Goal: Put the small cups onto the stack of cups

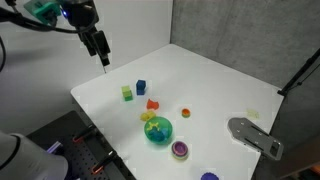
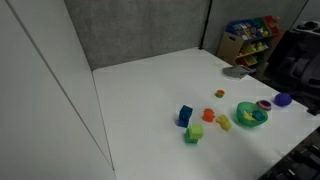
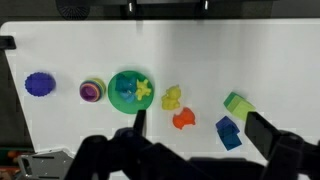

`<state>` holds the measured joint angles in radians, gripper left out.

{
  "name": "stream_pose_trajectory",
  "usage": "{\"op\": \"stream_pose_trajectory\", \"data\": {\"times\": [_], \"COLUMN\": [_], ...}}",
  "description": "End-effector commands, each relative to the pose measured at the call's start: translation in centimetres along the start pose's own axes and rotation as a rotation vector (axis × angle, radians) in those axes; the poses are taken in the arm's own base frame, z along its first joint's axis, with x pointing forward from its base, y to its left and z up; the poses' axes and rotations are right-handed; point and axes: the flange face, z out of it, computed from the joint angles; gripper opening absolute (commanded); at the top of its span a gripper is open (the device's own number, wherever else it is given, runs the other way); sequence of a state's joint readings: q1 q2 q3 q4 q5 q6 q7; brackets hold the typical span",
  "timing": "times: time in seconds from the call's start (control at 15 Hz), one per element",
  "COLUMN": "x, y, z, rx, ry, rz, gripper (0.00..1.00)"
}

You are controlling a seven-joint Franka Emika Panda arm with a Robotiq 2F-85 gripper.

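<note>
One teal bowl (image 3: 114, 100) neighbours the purple cup (image 3: 93, 90).

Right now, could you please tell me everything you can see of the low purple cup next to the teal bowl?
The purple cup is low and round and looks like plastic, with a purple rim and a paler centre that is pinkish-purple in the wrist view. It stands upright, mouth up, on the white table, close beside the teal bowl; whether they touch I cannot tell. A darker purple ball lies apart on its other side. Nothing grips it.
</note>
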<state>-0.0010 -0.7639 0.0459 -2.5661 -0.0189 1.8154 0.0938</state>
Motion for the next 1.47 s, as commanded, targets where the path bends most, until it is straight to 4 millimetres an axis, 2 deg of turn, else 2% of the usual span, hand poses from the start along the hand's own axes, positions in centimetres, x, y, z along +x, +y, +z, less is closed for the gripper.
{"op": "stream_pose_trajectory", "data": {"times": [0.0,0.47,1.0,1.4], "x": [3.1,9.5,17.7,24.0], "y": [0.1,2.2,5.4,7.6], "z": [1.0,4.8,11.8,17.9], "rx": [0.017,0.039,0.04,0.043], "ry": [0.02,0.028,0.011,-0.011], "rz": [0.024,0.072,0.146,0.201], "gripper": [1.0,1.0,1.0,1.0]}}
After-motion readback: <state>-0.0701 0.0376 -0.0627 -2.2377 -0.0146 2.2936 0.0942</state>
